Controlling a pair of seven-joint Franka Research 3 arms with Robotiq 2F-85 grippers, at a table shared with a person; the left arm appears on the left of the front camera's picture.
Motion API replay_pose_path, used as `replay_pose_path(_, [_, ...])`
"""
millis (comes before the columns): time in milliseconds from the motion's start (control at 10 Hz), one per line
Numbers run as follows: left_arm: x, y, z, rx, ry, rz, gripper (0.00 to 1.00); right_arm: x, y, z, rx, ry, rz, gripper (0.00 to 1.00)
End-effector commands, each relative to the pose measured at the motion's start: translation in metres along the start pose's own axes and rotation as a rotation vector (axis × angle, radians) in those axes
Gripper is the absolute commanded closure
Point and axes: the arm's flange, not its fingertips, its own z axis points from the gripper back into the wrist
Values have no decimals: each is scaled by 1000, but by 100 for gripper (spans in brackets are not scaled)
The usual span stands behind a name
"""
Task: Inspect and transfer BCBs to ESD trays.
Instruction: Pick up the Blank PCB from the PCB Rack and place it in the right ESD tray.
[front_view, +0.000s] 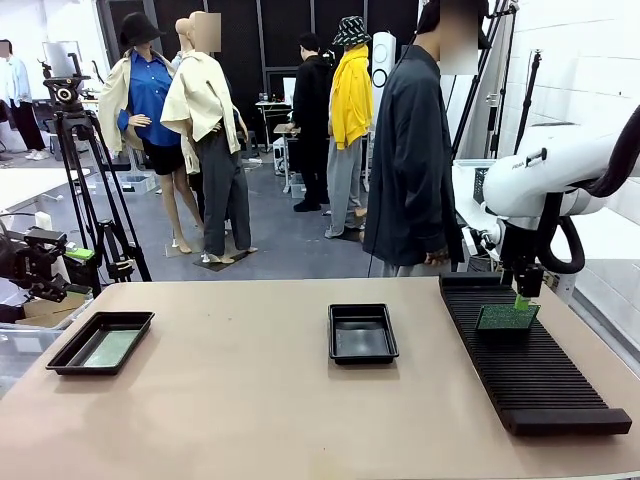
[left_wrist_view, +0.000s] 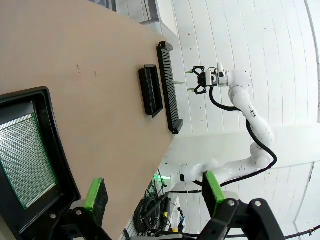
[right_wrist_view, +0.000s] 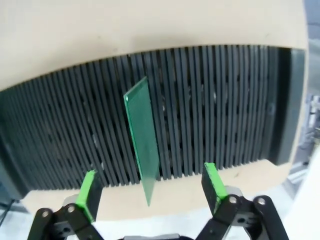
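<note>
A thin green circuit board (front_view: 506, 317) stands on edge in a long black ribbed slotted rack (front_view: 530, 375), just below the right gripper (front_view: 521, 299), whose jaws stand wide, holding nothing; another green board (left_wrist_view: 22, 160) lies flat in a shallow black plastic tray (left_wrist_view: 62, 172) near the left gripper (left_wrist_view: 154, 192), likewise spread wide

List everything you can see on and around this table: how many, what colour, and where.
table: one, tan, foreground.
ESD trays: two, black; one at table's left, one mid-table.
BCBs: two, green; one flat in left tray, one on edge in rack.
slotted rack: one, black, table's right.
tripod: one, black, beyond table's left.
person: one, dark coat, far side.
left gripper: one, black with green pads, open near left tray.
right gripper: one, same colours, open just above standing BCB.
</note>
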Motion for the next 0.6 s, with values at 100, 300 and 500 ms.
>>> replay_pose_path(100, [-1, -2, -1, -15, -14, -1, 0, 1, -1, -17, -15, -52, 7, 0])
replay_pose_path(300, [-1, -2, -1, -15, -14, -1, 0, 0, -7, -29, -30, -71, 5, 0])
replay_pose_path(500, [-1, -2, -1, -15, -14, -1, 0, -3, -11, -38, -18, -75, 9, 0])
